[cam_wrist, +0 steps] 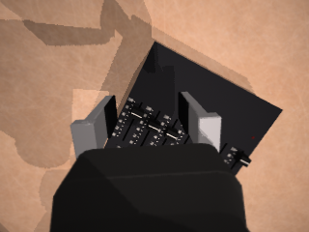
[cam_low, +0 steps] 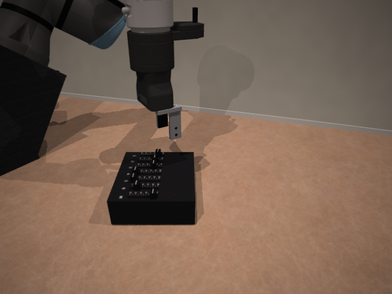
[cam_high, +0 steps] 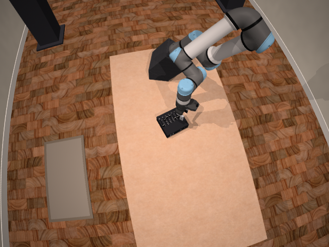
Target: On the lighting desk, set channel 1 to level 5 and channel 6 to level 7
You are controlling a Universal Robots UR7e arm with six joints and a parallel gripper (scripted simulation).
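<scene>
The lighting desk is a black box that stands flat on the tan table, with seven faders in rows on its top. In the exterior view the nearest fader's cap sits towards the right of its slot, and so does the farthest cap; the middle caps sit further left. My gripper is open and empty. It hangs a little above the desk's far end. In the wrist view three caps lie between the fingers, and one cap lies outside the right finger.
The robot's black pedestal stands on the table behind the desk. A grey mat lies on the wooden floor at the left. A dark column stands at the far left. A wall runs behind the table's far edge.
</scene>
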